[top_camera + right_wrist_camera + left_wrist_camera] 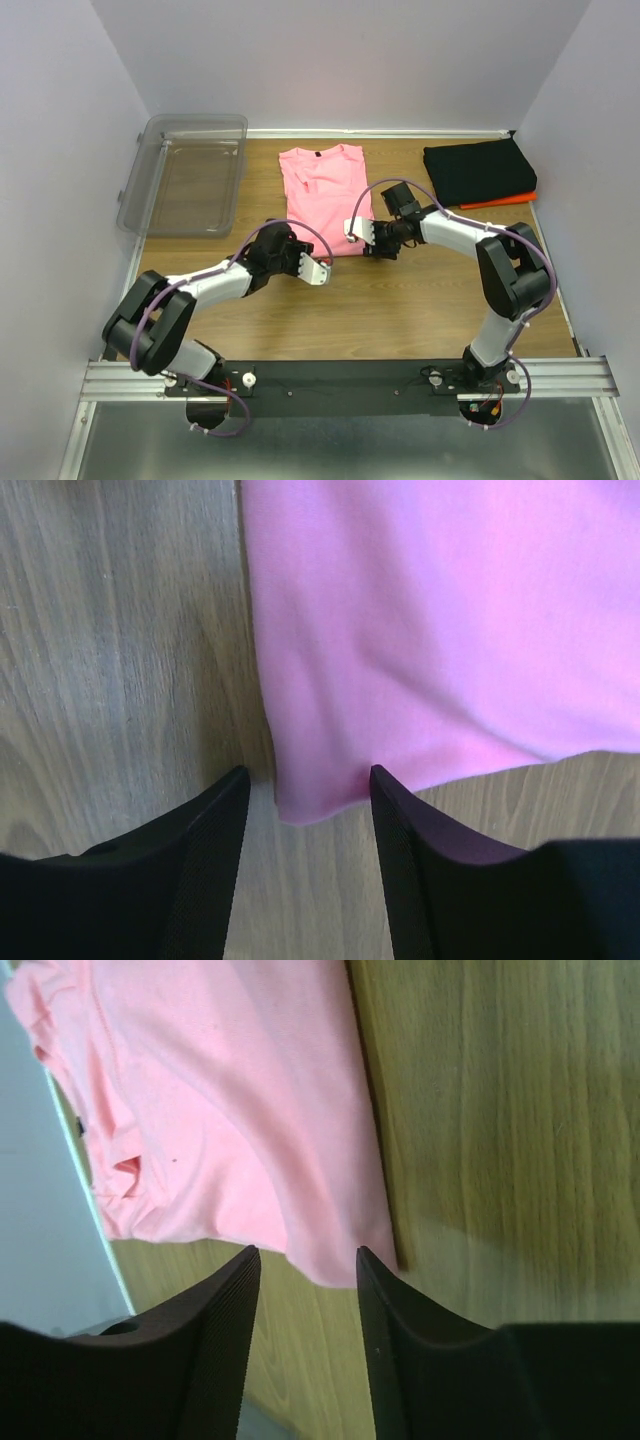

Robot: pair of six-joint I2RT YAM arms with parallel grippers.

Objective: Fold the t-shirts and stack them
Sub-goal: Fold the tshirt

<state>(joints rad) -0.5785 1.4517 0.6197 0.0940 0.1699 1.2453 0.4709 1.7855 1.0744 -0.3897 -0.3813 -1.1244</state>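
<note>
both the left fingers (315, 270) and the right fingers (360, 232) stand open at the near hem corners of the pink t-shirt (322, 195), flat on the desk (400, 300). closing shallow could catch one layer or slip, skewing the fold.

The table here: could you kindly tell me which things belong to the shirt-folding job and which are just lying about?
Belongs to the job: pink t-shirt; folded black t-shirt; orange t-shirt beneath it; left gripper and right gripper, both open at the pink shirt's near corners.
Just lying about: clear plastic bin, far left.
</note>
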